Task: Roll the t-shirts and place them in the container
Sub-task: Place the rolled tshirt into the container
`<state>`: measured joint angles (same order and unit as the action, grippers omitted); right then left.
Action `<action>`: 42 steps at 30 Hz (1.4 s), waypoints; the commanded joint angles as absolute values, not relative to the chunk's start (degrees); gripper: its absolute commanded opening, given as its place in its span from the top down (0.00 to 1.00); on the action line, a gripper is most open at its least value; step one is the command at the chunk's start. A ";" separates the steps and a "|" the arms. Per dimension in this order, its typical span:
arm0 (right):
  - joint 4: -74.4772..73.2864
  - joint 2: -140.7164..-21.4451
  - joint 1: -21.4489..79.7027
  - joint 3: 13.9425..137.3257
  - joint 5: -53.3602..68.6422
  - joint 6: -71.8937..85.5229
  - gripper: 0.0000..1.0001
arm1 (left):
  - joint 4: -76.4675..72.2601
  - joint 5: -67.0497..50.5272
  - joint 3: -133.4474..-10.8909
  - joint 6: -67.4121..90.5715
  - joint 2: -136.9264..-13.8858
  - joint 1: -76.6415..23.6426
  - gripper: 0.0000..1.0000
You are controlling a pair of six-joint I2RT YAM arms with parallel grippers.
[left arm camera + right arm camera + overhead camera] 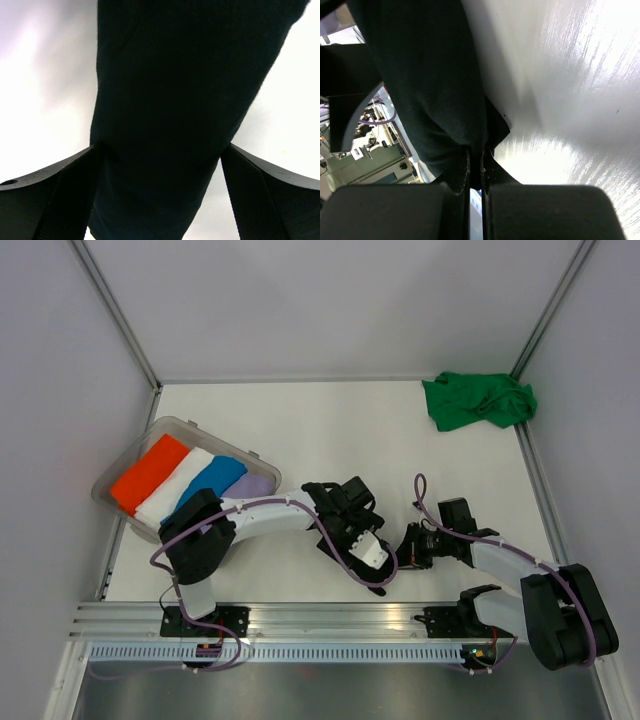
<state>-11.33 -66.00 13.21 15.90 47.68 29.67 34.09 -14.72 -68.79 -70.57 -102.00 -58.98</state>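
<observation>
Left fingers (55, 200) stand wide apart with nothing gripped. The black t-shirt (170, 100) lies straight between them as one long, thick band of fabric, running away past their tips and widening as it goes. Its edges come right up to the inner faces of both fingers; whether it touches them cannot be told. Outside the fingers, on either side of the band, the white bench (45, 90) shows. The right fingers (540, 210) are pressed together, clamped on a thin fold of the same black t-shirt. The cloth comes down from their upper left in a heavy bundle and narrows into the slit between the two tips, and a small dark flap sticks out just beside them on the bench side. From above, both pairs of fingers sit close together over the near middle of the bench, and the black t-shirt is mostly hidden under them. The green t-shirt (478, 400) lies crumpled and unrolled, well apart from both pairs, far beyond the right fingers in the far right corner of the bench. Well off to the far left of the left fingers stands a clear bin (120, 465) holding four rolled cloths (185, 485), orange, white, blue and lilac, side by side.
</observation>
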 commanded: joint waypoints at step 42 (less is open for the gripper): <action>-36.74 -59.77 13.01 42.19 19.43 18.63 0.50 | 35.77 -7.05 -73.47 -46.17 -108.28 -56.43 0.98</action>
